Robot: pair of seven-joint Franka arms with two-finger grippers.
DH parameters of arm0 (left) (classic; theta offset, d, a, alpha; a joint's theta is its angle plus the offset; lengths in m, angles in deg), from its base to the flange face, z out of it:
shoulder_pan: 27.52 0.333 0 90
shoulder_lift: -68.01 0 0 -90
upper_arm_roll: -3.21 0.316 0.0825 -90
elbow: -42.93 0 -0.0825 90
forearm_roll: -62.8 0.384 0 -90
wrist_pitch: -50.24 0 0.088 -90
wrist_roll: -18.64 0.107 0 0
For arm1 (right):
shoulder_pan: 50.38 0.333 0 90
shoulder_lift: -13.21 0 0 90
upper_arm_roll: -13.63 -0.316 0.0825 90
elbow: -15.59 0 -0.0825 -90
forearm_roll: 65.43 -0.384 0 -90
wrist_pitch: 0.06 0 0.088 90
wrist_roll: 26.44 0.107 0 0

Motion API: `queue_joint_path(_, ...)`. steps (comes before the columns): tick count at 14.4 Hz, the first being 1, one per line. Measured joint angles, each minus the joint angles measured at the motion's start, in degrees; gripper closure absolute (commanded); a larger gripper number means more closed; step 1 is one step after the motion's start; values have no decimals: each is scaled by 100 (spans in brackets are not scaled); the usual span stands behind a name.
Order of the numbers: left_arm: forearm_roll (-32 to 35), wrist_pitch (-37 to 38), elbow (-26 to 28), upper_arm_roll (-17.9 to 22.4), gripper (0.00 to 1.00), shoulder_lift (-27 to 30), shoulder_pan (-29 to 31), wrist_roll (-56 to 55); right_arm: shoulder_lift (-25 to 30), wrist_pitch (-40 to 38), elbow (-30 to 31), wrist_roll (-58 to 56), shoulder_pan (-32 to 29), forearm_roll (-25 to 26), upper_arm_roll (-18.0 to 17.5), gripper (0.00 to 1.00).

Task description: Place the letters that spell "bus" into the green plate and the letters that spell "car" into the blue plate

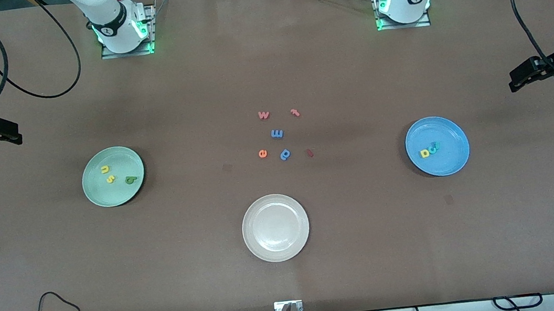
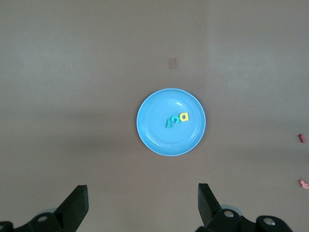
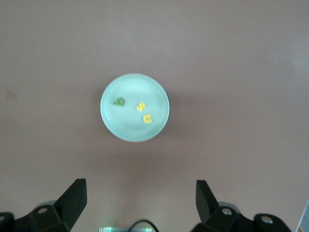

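Observation:
The pale green plate (image 1: 116, 157) (image 3: 130, 128) lies toward the right arm's end of the table. It holds a dark green b (image 1: 131, 180) (image 3: 119, 101), a yellow u (image 1: 105, 169) (image 3: 147, 118) and a yellow s (image 1: 110, 179) (image 3: 140, 106). The blue plate (image 1: 443, 130) (image 2: 159, 106) lies toward the left arm's end. A yellow a (image 1: 425, 153) (image 2: 184, 117), a teal c (image 1: 432, 149) (image 2: 175, 120) and a teal r (image 1: 437, 145) (image 2: 169, 123) are bunched together in it. My right gripper (image 1: 16, 137) (image 3: 140, 195) hangs open and empty high over the table's end by the green plate. My left gripper (image 1: 514, 84) (image 2: 143, 198) hangs open and empty high by the blue plate.
A white plate (image 1: 278, 250) sits mid-table, nearer the front camera than both other plates. Loose letters lie between the plates: a pink w (image 1: 264, 115), a pink one (image 1: 295, 112), a blue m (image 1: 277, 134), an orange e (image 1: 263, 153), a blue p (image 1: 285, 154), a dark red piece (image 1: 310, 153).

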Motion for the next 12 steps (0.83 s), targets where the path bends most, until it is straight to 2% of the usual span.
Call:
queue_joint_path(8, 0, 25, 32, -2, 0, 0, -1, 44, 286, 175, 518, 5, 7, 1, 8, 0)
queue_joint_path(12, 0, 31, 32, -3, 0, 0, -1, 55, 340, 194, 563, 11, -7, 3, 38, 0)
